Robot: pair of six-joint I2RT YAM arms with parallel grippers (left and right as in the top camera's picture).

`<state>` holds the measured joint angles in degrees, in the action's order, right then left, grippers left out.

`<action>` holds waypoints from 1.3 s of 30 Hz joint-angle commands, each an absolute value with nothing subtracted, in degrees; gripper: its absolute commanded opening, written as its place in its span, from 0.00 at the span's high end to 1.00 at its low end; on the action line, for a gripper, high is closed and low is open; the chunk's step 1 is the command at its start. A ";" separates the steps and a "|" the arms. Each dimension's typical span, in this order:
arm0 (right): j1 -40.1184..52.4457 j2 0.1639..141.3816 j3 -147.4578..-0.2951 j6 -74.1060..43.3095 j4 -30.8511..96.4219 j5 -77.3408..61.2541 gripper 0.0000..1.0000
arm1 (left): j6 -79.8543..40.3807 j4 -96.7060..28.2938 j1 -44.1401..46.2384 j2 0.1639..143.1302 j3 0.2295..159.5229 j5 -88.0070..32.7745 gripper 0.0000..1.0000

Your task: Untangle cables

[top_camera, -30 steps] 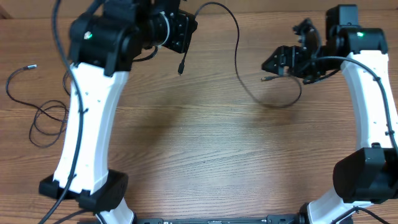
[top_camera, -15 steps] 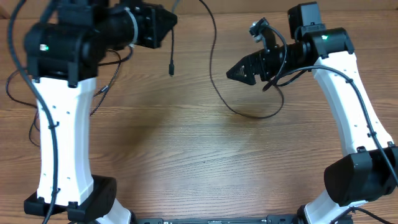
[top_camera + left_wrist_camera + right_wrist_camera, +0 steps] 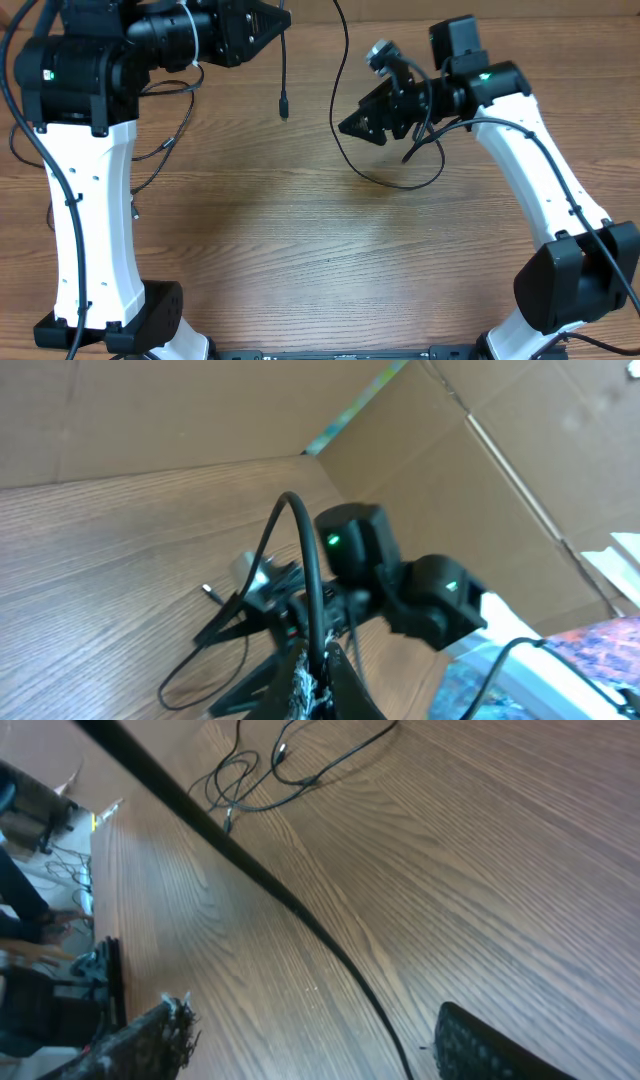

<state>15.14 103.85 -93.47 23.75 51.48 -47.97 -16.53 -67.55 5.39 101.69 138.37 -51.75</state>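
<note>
My left gripper [image 3: 276, 18] is raised at the back left and is shut on a thin black cable [image 3: 334, 120]. Its short end hangs down to a plug [image 3: 284, 106]. The long part arcs right and down to a loop [image 3: 400, 184] on the table. In the left wrist view the fingers [image 3: 318, 672] pinch this cable [image 3: 305, 550]. My right gripper [image 3: 348, 127] is open beside the hanging cable. In the right wrist view the cable [image 3: 300, 915] runs between the wide-apart jaws of my right gripper [image 3: 312, 1022], untouched. More loose cables [image 3: 160, 150] lie at the far left, partly hidden by the left arm.
The wooden table [image 3: 300, 260] has a cardboard wall [image 3: 480, 470] behind it. The tangle of other cables shows far off in the right wrist view [image 3: 250, 780]. The right arm [image 3: 400, 580] is close in front of the left gripper.
My right gripper has moved left and slightly down, up to the hanging cable. The left arm has shifted left and its gripper still holds the cable; the table loop has slid left.
</note>
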 commanded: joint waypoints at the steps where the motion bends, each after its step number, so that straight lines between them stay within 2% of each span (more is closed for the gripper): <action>1: 16.78 105.34 -92.03 23.57 48.53 -47.64 0.27 | -19.49 -66.78 4.40 100.09 138.28 -56.25 0.96; 5: 18.46 107.04 -90.94 23.40 44.51 -47.59 0.32 | -19.57 -66.83 4.32 100.09 138.28 -56.86 0.96; 9: 19.42 108.62 -90.50 19.38 40.51 -47.62 0.48 | -20.27 -66.83 2.94 100.09 138.28 -58.13 0.96; 14: 19.49 109.01 -90.41 12.88 38.06 -47.62 0.96 | -21.91 -66.50 -0.36 100.09 138.28 -58.04 0.96; 20: 18.50 108.90 -90.48 2.42 39.66 -47.57 0.96 | -21.87 -67.72 -5.61 100.12 138.23 -53.54 0.96; 31: 18.59 101.47 -93.54 -4.75 50.52 -39.66 0.96 | -14.37 -79.64 -6.63 103.81 138.04 -37.06 0.93; 33: 18.65 99.39 -93.54 -6.90 50.76 -39.40 0.96 | -12.47 -81.06 -6.28 105.16 138.04 -37.06 0.86; 34: 18.70 98.45 -93.54 -8.12 50.98 -39.18 0.96 | -11.81 -81.69 -6.07 105.82 138.04 -37.04 0.80; 37: 18.79 96.14 -93.54 -11.73 51.81 -38.30 0.96 | -10.02 -83.61 -4.97 108.07 138.04 -37.06 0.52; 39: 19.25 95.15 -93.54 -13.65 52.07 -37.67 0.96 | -8.97 -84.60 -4.25 109.40 138.04 -37.17 0.46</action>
